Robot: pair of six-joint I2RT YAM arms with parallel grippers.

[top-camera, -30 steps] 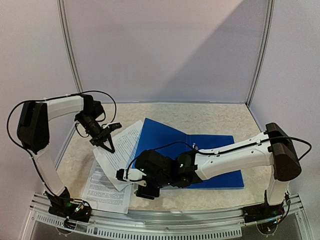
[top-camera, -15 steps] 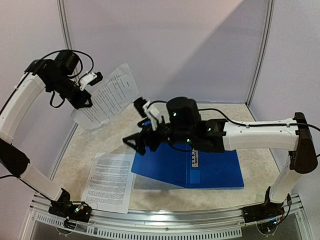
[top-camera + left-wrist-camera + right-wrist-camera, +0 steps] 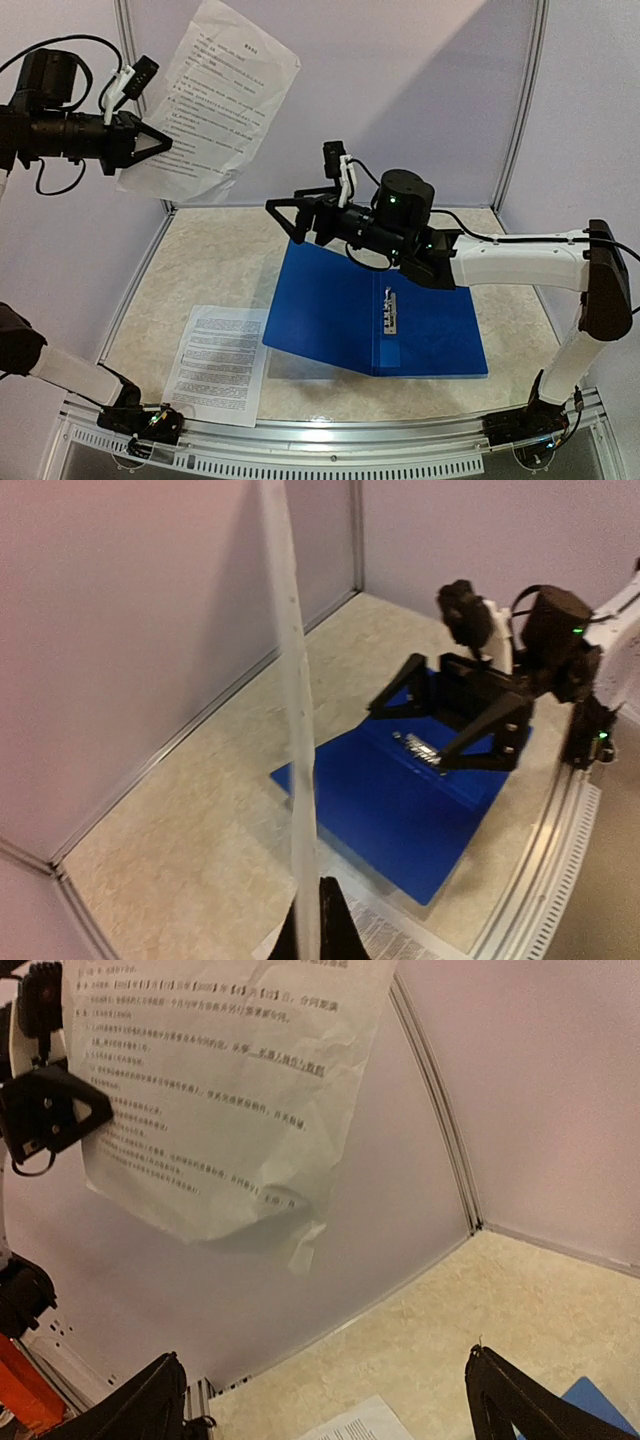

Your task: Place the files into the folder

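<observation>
A: What do we find nearest the arm bases?

B: We find one white printed paper sheet (image 3: 218, 362). It lies flat on the beige mottled table (image 3: 220, 260), just beside the left edge of the glossy dark-blue plastic folder (image 3: 330, 320).

A: How does the folder lie?

B: We see it spread open on the table, with its metal spine clip (image 3: 388, 310) exposed along the centre fold.

A: What is the state of the right gripper?

B: We read the right gripper (image 3: 283, 222) as released. Its jaws stand wide apart and hold nothing. It hovers above the folder's far left corner.

A: And the left gripper?

B: We see the left gripper (image 3: 163, 147) clenched on one edge of the second white printed sheet (image 3: 215, 95). The sheet is held high in the air by the far-left wall, well apart from the folder. It stands roughly upright and is slightly creased.
</observation>
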